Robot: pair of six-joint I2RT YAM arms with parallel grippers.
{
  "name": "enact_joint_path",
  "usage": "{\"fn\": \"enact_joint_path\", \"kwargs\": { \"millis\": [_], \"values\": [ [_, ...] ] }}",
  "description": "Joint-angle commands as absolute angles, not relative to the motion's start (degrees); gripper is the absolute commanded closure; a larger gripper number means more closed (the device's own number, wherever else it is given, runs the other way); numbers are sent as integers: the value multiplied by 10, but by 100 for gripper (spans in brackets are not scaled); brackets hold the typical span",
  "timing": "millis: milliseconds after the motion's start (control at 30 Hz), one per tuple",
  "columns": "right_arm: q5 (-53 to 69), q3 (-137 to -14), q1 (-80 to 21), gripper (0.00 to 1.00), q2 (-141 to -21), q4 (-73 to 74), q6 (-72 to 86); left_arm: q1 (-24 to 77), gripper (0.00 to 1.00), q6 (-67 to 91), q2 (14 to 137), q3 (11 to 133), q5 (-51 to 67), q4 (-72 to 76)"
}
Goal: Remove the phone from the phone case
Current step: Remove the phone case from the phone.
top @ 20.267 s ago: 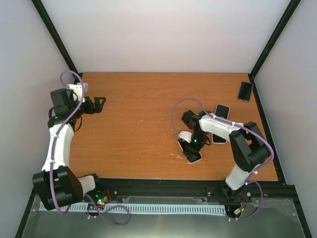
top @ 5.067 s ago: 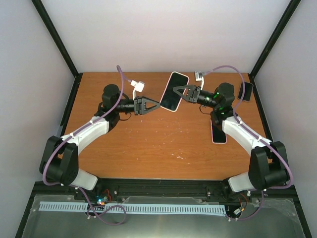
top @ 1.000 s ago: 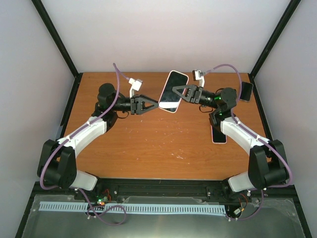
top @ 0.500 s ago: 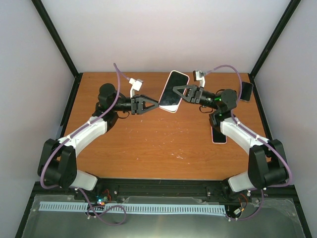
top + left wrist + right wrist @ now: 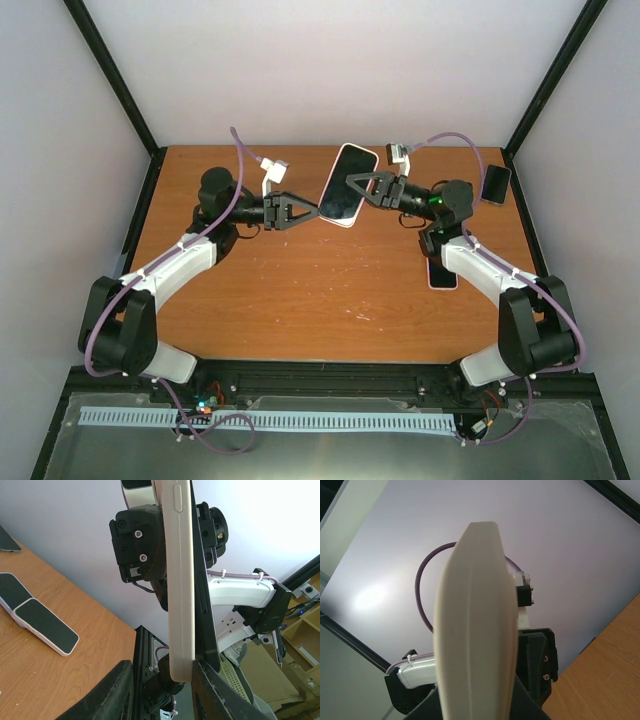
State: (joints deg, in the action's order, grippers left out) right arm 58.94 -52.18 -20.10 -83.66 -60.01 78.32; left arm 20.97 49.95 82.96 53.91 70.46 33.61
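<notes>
A phone in a white phone case [image 5: 341, 184] hangs in the air over the back of the table, screen up and tilted. My right gripper [image 5: 351, 183] is shut on its right side; in the right wrist view the case [image 5: 475, 625] fills the middle, edge-on, with my right gripper [image 5: 475, 707] shut on it at the bottom. My left gripper [image 5: 318, 212] stands open around the case's lower left end. In the left wrist view the case [image 5: 179, 595] rises between the left gripper's [image 5: 162, 669] fingers: the right finger [image 5: 212, 690] touches it, the left one stands apart.
Three more phones lie on the wooden table [image 5: 300, 290]: two white-edged ones [image 5: 441, 272] under the right forearm and a dark one [image 5: 495, 184] at the back right corner. Black frame posts [image 5: 545, 90] rise at the corners. The left wrist view shows two phones lying together [image 5: 45, 627].
The right gripper has carried the cased phone slightly left. The left gripper's fingers have narrowed around its end.
</notes>
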Motion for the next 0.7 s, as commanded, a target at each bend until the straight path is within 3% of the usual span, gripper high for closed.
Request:
{"fn": "enact_joint_path", "kwargs": {
  "millis": [0,667],
  "values": [
    [640,-534,-272,97,-815,-689,808,214,66,491,866,551,626,291],
    [649,-511,-295,97,-830,-603,726,231,66,539,857,578,677,381]
  ]
}}
